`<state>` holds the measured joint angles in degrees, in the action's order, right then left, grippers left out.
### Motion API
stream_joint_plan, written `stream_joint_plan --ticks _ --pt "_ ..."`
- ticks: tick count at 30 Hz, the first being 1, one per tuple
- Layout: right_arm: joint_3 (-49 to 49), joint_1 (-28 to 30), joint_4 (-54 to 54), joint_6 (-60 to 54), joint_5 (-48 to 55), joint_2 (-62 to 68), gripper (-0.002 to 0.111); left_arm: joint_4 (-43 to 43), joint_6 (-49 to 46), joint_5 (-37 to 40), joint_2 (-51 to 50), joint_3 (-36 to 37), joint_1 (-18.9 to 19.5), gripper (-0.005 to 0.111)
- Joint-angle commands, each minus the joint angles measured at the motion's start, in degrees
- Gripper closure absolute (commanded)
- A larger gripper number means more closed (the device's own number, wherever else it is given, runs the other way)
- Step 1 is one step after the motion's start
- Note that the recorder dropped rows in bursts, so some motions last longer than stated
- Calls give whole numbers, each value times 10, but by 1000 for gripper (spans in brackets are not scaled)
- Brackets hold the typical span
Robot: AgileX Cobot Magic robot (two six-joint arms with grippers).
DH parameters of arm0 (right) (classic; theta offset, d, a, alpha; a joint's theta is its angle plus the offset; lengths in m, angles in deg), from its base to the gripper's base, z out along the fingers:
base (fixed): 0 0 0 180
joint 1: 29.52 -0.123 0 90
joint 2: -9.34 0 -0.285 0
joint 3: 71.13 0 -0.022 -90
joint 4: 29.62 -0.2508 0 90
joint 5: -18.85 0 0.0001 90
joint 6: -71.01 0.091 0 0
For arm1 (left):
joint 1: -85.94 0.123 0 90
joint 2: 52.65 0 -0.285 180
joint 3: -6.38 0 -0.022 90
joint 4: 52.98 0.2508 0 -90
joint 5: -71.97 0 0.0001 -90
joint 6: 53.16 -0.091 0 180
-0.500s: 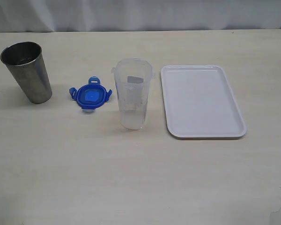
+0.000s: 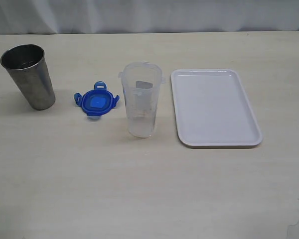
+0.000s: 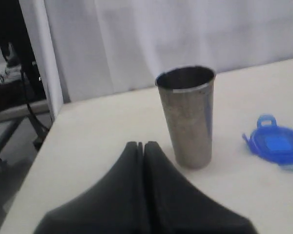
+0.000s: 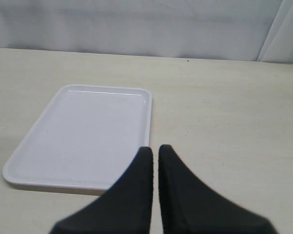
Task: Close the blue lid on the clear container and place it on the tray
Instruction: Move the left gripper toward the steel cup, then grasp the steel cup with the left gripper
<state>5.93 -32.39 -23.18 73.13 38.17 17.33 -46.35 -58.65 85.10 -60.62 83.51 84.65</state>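
1. the small, round, plastic blue lid [image 2: 96,101], snap tabs splayed, lies flat on the pale wood-grain table [image 2: 139,189], left of centre in the exterior view. it sits between the shiny tapered steel cup [image 2: 30,75] at the upper left and the tall tumbler-shaped clear container [image 2: 141,102] of translucent plastic at the centre, and touches neither.
2. the clear container stands upright with its mouth uncovered, just left of the flat white rectangular plastic tray [image 2: 215,107] and apart from it. nothing lies on the tray.
3. the left gripper [image 3: 140,146] is clenched, jaws pressed together on nothing, near the steel cup with the blue lid beyond. the right gripper [image 4: 155,150] is closed to a sliver, also empty, close to a corner of the tray. neither shows in the exterior view.
4. the step in hand, as i judge it, is fetching the blue lid; nothing of the task is done yet.
5. the left gripper looks better placed. it should part its jaws before descending, come in low, and pinch across the rim between tabs, since a tab may flex and slip.
6. it should pass clear of the steel cup on the way.
7. the clear container looks light and tippy, so the right gripper could steady it while the lid is pressed down squarely.
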Motion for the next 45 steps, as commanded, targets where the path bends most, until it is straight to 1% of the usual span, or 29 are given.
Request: stream_joint_plan --ticks 1,7,8,9,10,11,14,15,16,17,18,19,20,21,22,23,24,25,26,31,36,37,40,45 --pt "2 2 -2 0 1 -2 104 -41 -2 -149 2 1 2 107" --pt "2 2 -2 0 1 -2 104 -49 6 -291 2 1 2 107" --pt "2 2 -2 0 1 -2 104 -49 26 -320 2 1 2 107" --pt "2 2 -2 0 1 -2 104 -50 84 -374 2 1 2 107" --pt "2 2 -2 0 1 -2 104 -50 123 -397 2 1 2 107" --pt "2 2 -2 0 1 -2 104 -48 181 -405 2 1 2 107" --pt "2 2 -2 0 1 -2 104 -29 193 -388 2 1 2 106" --pt "2 2 -2 0 1 -2 104 -25 194 -392 -20 1 2 103" --pt "2 2 -2 0 1 -2 104 -25 194 -398 -36 1 2 99" --pt "2 2 -2 0 1 -2 104 -25 194 -414 -73 1 2 86" --pt "2 2 -2 0 1 -2 104 -25 194 -438 -115 1 2 70" --pt "2 2 -2 0 1 -2 104 -24 194 -457 -141 1 2 60" --pt "2 2 -2 0 1 -2 104 -5 192 -501 -197 1 2 40" --pt "2 2 -2 0 1 -2 104 12 191 -529 -228 1 2 32" --pt "2 2 -2 0 1 -2 104 44 191 -586 -288 1 2 23" --pt "2 2 -2 0 1 -2 104 48 191 -612 -323 1 2 21" --pt "2 2 -2 0 1 -2 104 47 184 -653 -389 1 2 21" --pt "2 2 -2 0 1 -2 104 42 171 -671 -427 0 2 21" --pt "2 2 -2 0 1 -2 104 39 152 -695 -507 -11 2 21" --pt "2 2 -2 0 1 -2 104 41 139 -773 -700 -58 2 21" --pt "2 2 -2 0 1 -2 104 54 132 -831 -865 -100 2 21" --pt "2 2 -2 0 1 -2 104 62 132 -831 -903 -106 2 21" --pt "2 2 -2 0 1 -2 104 61 127 -831 -975 -131 2 21" --pt "2 2 -2 0 1 -2 104 61 126 -831 -1048 -165 2 21"
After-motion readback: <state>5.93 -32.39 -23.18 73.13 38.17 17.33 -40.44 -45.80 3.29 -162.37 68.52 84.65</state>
